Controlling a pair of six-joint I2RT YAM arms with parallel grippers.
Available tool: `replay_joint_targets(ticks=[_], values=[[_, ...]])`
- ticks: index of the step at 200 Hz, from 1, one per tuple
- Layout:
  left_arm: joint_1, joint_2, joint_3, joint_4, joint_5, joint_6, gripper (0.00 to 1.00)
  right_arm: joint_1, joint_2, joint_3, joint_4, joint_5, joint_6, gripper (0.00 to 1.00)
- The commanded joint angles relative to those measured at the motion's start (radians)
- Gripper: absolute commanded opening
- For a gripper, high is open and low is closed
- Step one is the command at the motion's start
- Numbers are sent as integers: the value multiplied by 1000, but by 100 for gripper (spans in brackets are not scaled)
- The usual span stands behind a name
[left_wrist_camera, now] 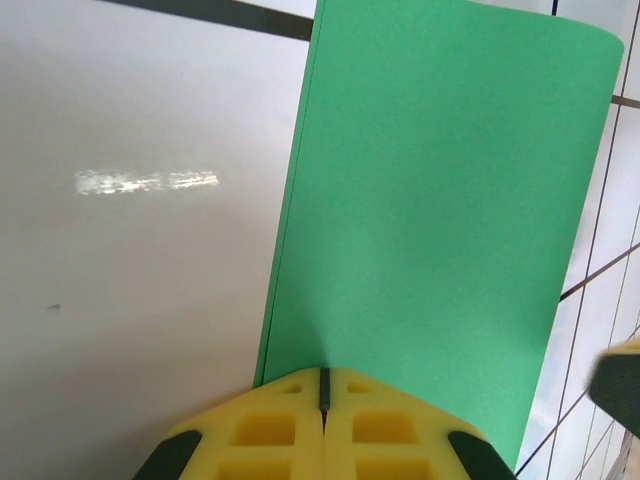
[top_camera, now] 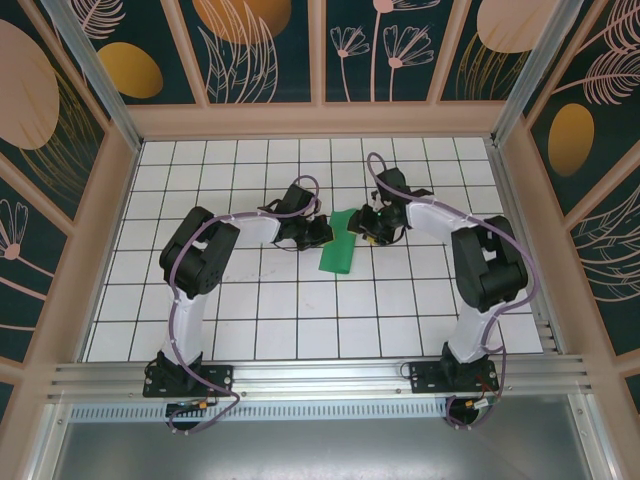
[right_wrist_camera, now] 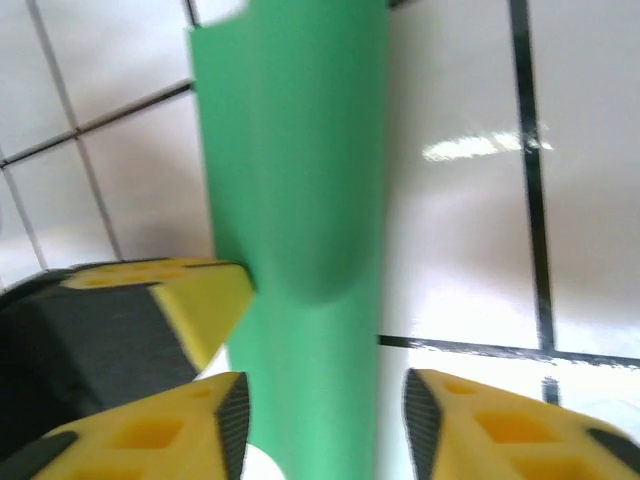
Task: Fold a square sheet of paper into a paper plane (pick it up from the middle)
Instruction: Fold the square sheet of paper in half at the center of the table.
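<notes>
The square sheet of paper (top_camera: 338,256) lies mid-table as a narrow bright-green strip, doubled over lengthwise with one long side still rounded. My left gripper (top_camera: 322,236) sits at its left long edge. In the left wrist view that gripper (left_wrist_camera: 323,385) has its yellow fingers pressed together at the sheet's (left_wrist_camera: 440,200) near edge, which runs into the seam between them. My right gripper (top_camera: 366,228) is by the strip's right long edge, near the far end. In the right wrist view it (right_wrist_camera: 325,425) stands open astride the paper (right_wrist_camera: 300,180), with a gap on the right side. The left gripper's yellow fingers (right_wrist_camera: 180,300) touch the strip's left edge.
The white gridded table top (top_camera: 250,300) is ringed by a wooden frame with patterned walls (top_camera: 120,130). An aluminium rail (top_camera: 320,378) carrying both arm bases runs along the near edge. A tip of the right gripper's fingers (left_wrist_camera: 620,385) shows at the left wrist view's right edge.
</notes>
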Motion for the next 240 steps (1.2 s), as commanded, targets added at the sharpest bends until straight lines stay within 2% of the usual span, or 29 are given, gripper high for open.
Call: replay_joint_targets(ticks=[1,27,54,130,208,240], values=[[-3,103,-34,-149,-159,20,7,23,10,10,45,-12,22,37],[-3,108,-35,-151,-156,12,6,44,82,43,73,-8,51,20],[-4,106,-45,-151,-155,0,6,55,137,48,90,-8,83,13],[-4,115,-53,-167,-170,-23,5,40,155,-20,90,15,23,9],[-4,113,-96,-168,-200,-52,2,-60,39,-220,157,3,-100,6],[-4,111,-99,-169,-199,-50,2,-70,-18,-199,167,-26,-101,6]])
